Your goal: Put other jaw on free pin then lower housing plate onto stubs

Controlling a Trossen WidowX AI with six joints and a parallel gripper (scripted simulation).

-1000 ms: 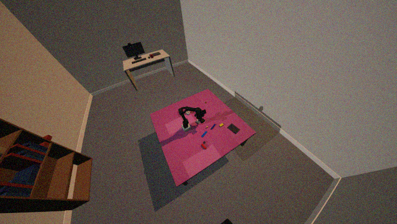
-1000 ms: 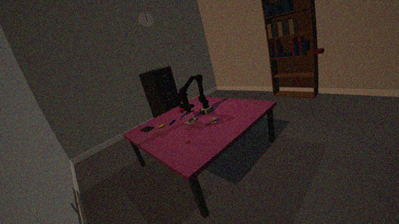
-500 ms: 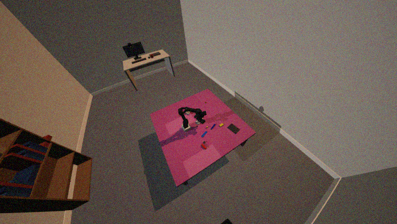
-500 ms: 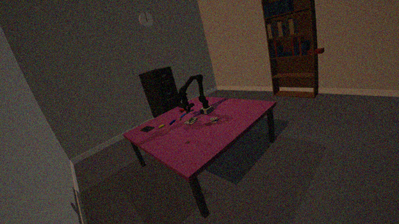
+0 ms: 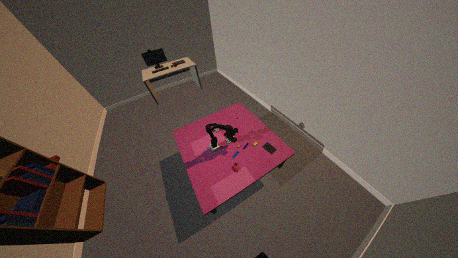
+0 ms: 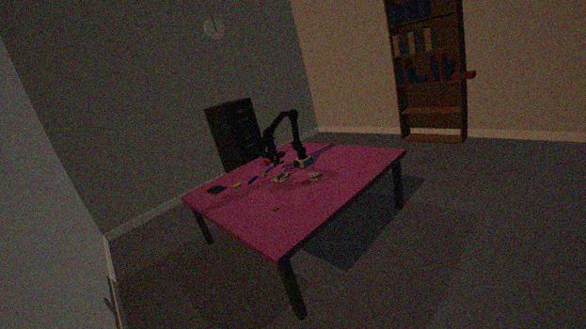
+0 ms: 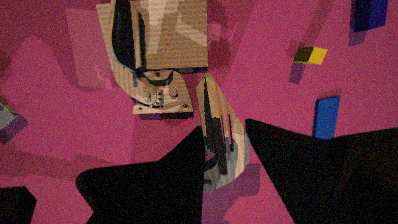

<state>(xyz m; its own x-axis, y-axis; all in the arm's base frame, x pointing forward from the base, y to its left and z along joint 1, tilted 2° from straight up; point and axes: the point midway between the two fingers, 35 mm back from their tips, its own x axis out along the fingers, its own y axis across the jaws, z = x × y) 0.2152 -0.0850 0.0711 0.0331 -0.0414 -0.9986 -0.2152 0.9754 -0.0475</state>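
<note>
My gripper is shut on the loose jaw, a pale curved piece with dark slots. It holds this jaw to the right of the pinned jaw, pointing toward the fixture. The pinned jaw is pale with a dark inner face; its toothed end lies over the small fixture plate beside a round pin. The jaws stand apart. The fixture also shows as a pale patch. A pale part, apparently the housing plate, lies apart at the wrist view's left edge.
A pale square block adjoins the fixture. A blue bar, a small yellow block and a dark blue bar lie to the right. A dark pad and a red object lie farther off.
</note>
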